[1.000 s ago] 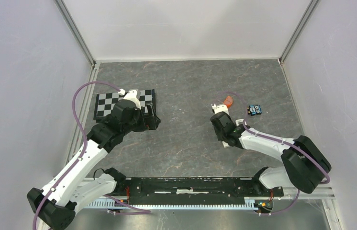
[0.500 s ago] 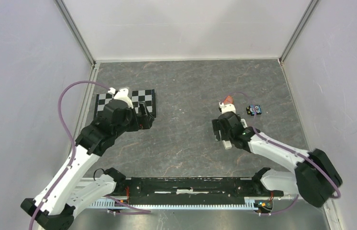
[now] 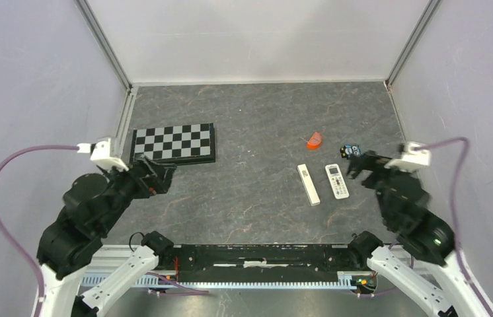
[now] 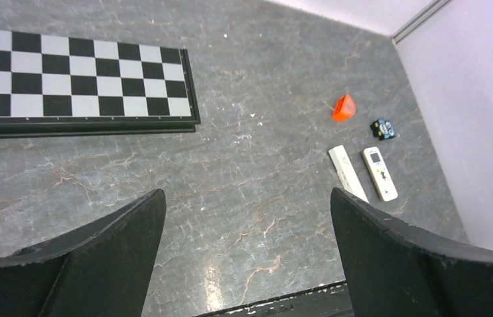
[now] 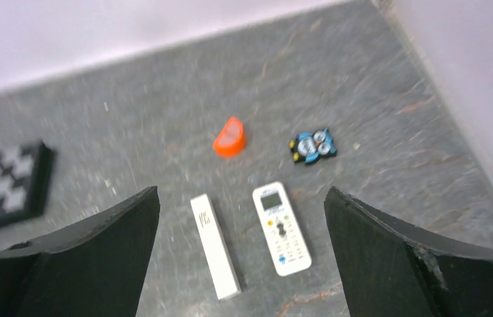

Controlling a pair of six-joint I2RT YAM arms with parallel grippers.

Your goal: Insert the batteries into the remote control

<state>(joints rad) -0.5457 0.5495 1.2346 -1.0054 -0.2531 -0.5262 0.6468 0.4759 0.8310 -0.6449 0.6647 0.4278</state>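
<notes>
Remote control lies flat on the grey worktop, on the right side and closer to the near edge than the far wall. Its white face with the small buttons is up, so the back, where batteries would go, is probably facing down.

Just beside it on the left lies a long white bar, not touching it. I cannot tell what that bar is. Farther back sit a little orange piece and a small blue and black thing. A checkered board lies well apart on the left. I cannot pick out the batteries; they may be too small to see.

The left end effector has its fingers spread wide with nothing between them. It hangs high over the near left of the worktop. The right end effector is also spread wide and empty, up above the near right and looking down at the remote.

The remote looks light, hard and smooth. It will not bend, but it could slip or spin if pinched at one end. I think the best hold is across its two long sides, near the middle. It likely needs turning over first. It lies low on the worktop, so the fingers must come down close on each side of it.
</notes>
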